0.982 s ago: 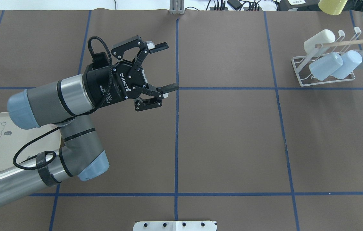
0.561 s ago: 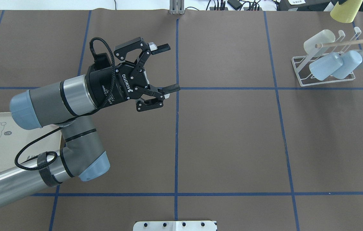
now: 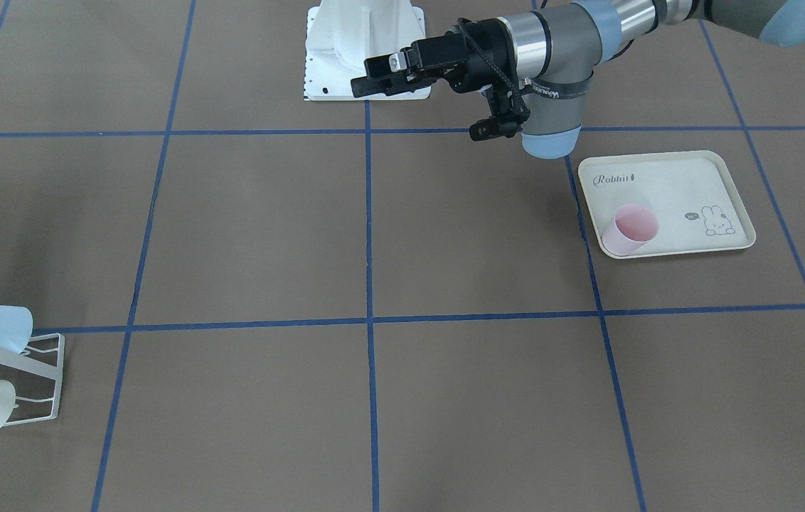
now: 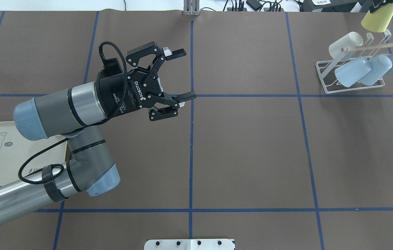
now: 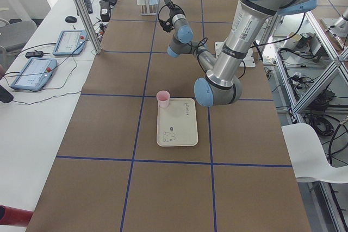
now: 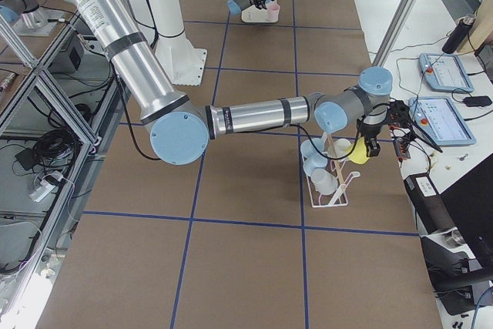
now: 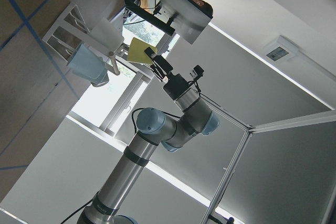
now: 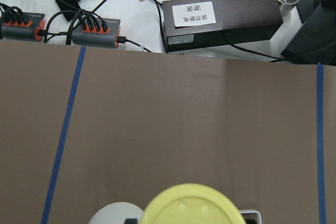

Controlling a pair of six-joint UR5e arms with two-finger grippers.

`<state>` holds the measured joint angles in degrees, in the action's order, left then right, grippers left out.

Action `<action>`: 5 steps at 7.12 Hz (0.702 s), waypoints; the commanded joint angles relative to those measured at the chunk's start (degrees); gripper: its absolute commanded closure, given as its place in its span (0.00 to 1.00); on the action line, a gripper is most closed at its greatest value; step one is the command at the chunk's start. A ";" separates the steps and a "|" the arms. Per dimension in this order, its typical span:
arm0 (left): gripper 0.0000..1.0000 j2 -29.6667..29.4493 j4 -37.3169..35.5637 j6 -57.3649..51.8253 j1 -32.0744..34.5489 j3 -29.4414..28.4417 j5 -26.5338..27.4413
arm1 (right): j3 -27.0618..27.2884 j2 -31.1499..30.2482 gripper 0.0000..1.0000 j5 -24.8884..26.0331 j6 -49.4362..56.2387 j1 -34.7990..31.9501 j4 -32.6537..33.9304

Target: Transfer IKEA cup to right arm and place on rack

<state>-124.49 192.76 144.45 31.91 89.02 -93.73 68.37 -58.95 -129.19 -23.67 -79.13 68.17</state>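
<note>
The right tool (image 7: 147, 54) is clenched on the yellow IKEA cup (image 4: 378, 19). In the overhead view the cup hangs tilted at the surface's (image 4: 252, 146) 2 o'clock corner, at about 1 o'clock from the rack (image 4: 322, 76) and just beside its tallest prongs. Whether cup and rack touch cannot be told. In the right wrist view the cup's closed bottom fills the lower edge of the frame.

The rack's wooden dowel (image 4: 377, 46) runs across its top. Two light blue cups (image 4: 352, 71) lie slanted on the prongs, and a cream cup (image 4: 344, 43) sits at 11 o'clock of them.

The left tool (image 4: 183, 73) is released and empty. Its fingers are spread wide and point toward 3 o'clock, and it hovers at about 10 o'clock from the surface's centre.

At 8 o'clock of the surface lies the rabbit-print tray (image 3: 673, 192). A pink cup (image 3: 630, 229) stands on the tray's corner that faces the surface's centre.
</note>
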 commanded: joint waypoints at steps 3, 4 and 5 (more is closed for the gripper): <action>0.03 0.04 -0.01 -0.05 -0.01 -0.07 0.03 | -0.35 -0.72 1.00 -0.18 0.02 0.47 -0.05; 0.03 0.04 -0.01 -0.05 -0.01 -0.16 0.03 | -0.35 -0.99 1.00 -0.18 0.02 0.91 -0.05; 0.03 0.04 -0.01 -0.05 -0.01 -0.08 0.03 | -0.26 -1.42 1.00 -0.18 0.11 1.34 -0.05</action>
<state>-124.46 192.74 144.40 31.90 88.90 -93.69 68.04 -59.90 -129.36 -23.63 -78.29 68.12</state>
